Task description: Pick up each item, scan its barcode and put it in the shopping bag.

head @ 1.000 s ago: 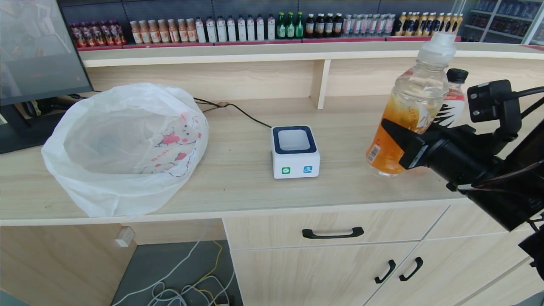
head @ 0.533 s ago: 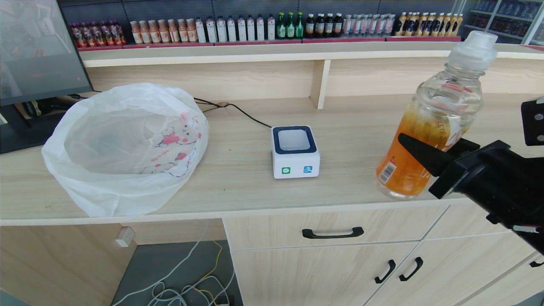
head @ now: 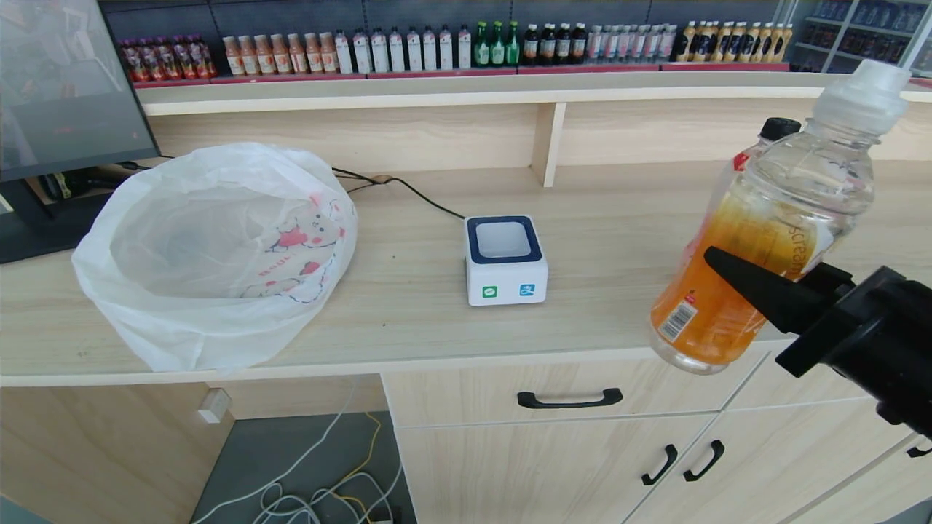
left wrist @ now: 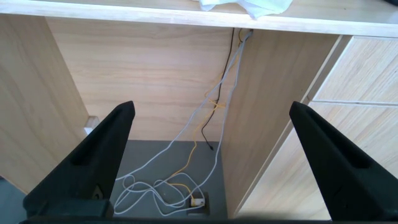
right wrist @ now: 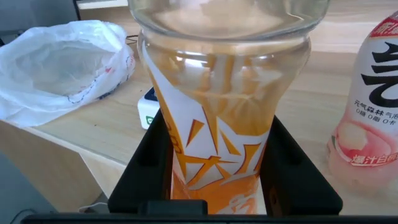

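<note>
Holding: right gripper (right wrist: pixel 217 180) clamped on the orange drink bottle (head: pixel 735 291), which is clear plastic, tilted, off the counter (head: pixel 408 320) and well right of the scanner (head: pixel 506 258).
Right wrist: I see both fingers pinching its waisted label, with a pink-labelled bottle (right wrist: pixel 367 130) beside it.
Head: barcode low on the bottle — crinkly white shopping bag (head: pixel 211 255) gaping, far left.
Left gripper (left wrist: pixel 211 168): spread wide, empty, above cables (left wrist: pixel 186 186).

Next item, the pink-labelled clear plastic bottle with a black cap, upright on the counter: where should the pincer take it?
Probably the labelled mid-body of the pink-labelled clear plastic bottle, level from the robot's side: it stands upright and narrows toward the black cap.
</note>
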Robot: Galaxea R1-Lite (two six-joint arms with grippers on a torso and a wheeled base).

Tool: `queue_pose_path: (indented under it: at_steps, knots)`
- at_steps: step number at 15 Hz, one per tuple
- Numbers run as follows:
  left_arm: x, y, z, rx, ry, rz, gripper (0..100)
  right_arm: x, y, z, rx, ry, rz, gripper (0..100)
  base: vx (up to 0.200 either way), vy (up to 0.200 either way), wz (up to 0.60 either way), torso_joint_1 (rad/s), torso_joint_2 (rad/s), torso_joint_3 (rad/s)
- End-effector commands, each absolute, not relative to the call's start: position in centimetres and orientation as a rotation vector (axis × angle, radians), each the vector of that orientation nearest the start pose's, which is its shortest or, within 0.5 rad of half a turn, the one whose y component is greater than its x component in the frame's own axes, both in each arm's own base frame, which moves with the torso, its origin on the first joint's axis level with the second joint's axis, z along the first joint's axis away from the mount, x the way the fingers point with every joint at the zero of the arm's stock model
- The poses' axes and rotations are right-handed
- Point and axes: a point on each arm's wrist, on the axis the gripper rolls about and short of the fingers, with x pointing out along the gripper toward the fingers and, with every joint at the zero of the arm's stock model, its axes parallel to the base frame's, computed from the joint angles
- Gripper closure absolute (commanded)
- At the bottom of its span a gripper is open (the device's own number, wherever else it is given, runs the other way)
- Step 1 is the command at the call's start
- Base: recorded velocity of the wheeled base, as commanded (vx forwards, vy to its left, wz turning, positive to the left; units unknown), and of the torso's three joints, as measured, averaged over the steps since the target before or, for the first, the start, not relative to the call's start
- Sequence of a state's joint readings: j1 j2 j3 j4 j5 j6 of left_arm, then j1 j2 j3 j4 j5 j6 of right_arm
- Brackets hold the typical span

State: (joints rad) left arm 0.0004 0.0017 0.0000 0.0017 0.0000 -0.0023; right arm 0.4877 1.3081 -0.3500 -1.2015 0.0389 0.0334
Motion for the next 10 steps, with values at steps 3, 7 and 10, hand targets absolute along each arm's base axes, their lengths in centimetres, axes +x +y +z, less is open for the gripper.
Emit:
queue_pose_path:
  at_steps: [3,7,10]
  knots:
    - [-2.3,0.0,7.5,-0.003,0.003,0.0,0,15.3,9.8,20.3,0.169,-0.154,0.615,100,0.0,0.0,0.0,0.0,0.0,0.0]
    - [-2.3,0.0,7.5,-0.003,0.003,0.0,0,15.7,11.7,20.5,0.378,-0.066,0.747,100,0.0,0.0,0.0,0.0,0.0,0.0]
    - [-2.3,0.0,7.5,-0.003,0.003,0.0,0,16.2,12.2,20.3,0.444,-0.019,0.782,100,0.0,0.0,0.0,0.0,0.0,0.0]
